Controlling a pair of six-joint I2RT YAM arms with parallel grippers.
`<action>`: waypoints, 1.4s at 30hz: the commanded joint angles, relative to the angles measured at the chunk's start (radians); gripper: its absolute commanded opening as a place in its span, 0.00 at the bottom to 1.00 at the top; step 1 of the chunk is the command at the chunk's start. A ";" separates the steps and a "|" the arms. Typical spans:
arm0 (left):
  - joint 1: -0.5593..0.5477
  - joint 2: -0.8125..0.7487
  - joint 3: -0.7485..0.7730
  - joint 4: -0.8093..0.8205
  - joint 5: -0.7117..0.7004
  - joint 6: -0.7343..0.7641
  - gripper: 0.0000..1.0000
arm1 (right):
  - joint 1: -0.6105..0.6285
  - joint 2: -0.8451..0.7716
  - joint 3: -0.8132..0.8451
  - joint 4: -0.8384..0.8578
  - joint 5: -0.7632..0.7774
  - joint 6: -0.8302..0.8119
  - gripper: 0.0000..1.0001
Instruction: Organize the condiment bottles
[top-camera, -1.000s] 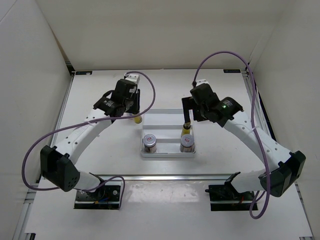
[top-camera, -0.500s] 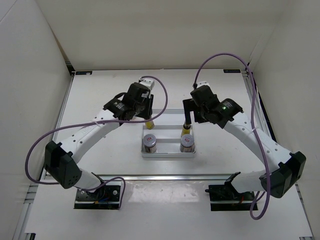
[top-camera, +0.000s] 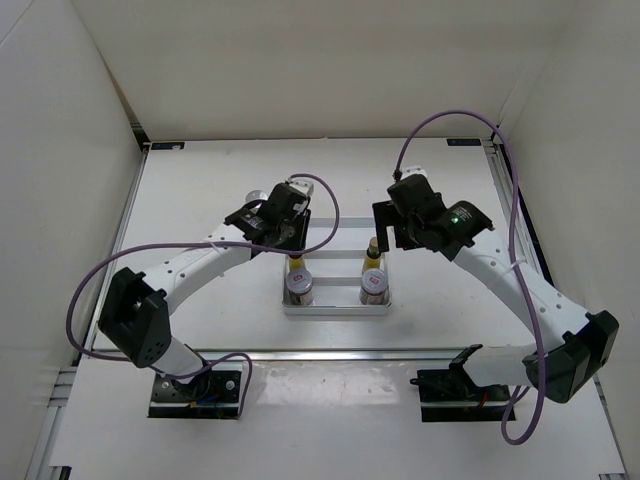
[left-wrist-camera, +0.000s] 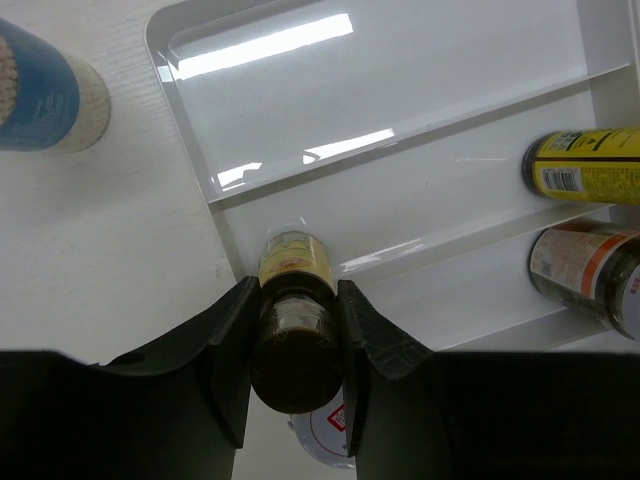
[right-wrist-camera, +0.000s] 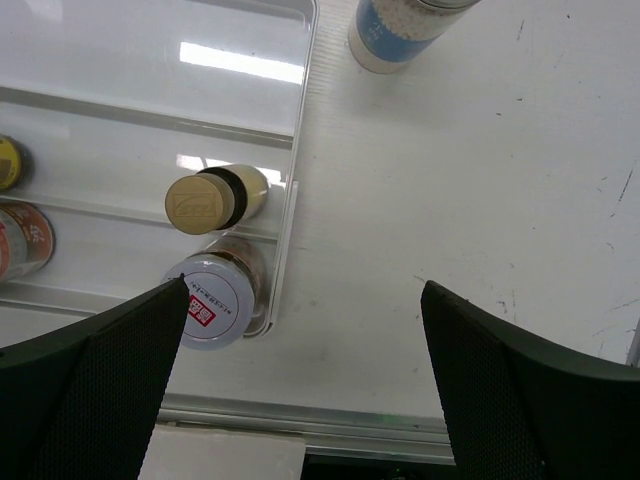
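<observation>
- Top view: in the middle of the frame, my left gripper (top-camera: 292, 247) is closed on a yellow bottle (top-camera: 296, 266) over the left end of the tray (top-camera: 335, 311). The right gripper (top-camera: 383, 232) hangs near the second yellow bottle (top-camera: 373, 262) at the tray's right end. The left jar (top-camera: 299, 286) and right jar (top-camera: 373, 287) stand in the lowest compartment.
- Left wrist view: the jaws press on both sides of the yellow bottle's (left-wrist-camera: 293, 262) dark cap. Its base is at the left end of the middle compartment; I cannot tell if it touches the floor. A white bottle (left-wrist-camera: 40, 90) stands on the table (left-wrist-camera: 110, 260), upper left, outside the tray.
- Right wrist view: the jaws are wide apart and hold nothing. The second yellow bottle (right-wrist-camera: 210, 200) and right jar (right-wrist-camera: 215, 305) are left of centre. The other white bottle (right-wrist-camera: 405, 25) stands at the top edge, outside the tray.
- Handling: I judge the yellow bottle light, stiff and smooth, so a little slippery, and narrow enough to tip easily. The cap is a good place to hold. The wider white bottles I would take around the body.
</observation>
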 joint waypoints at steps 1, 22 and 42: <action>-0.008 -0.011 -0.006 0.078 -0.002 -0.012 0.25 | -0.002 -0.036 -0.015 -0.001 0.022 0.011 1.00; 0.001 -0.137 0.245 -0.029 -0.107 0.077 1.00 | -0.002 -0.045 -0.033 -0.001 0.022 0.038 1.00; 0.574 -0.236 -0.006 0.037 0.004 0.040 1.00 | -0.249 0.263 0.248 0.105 -0.143 -0.040 1.00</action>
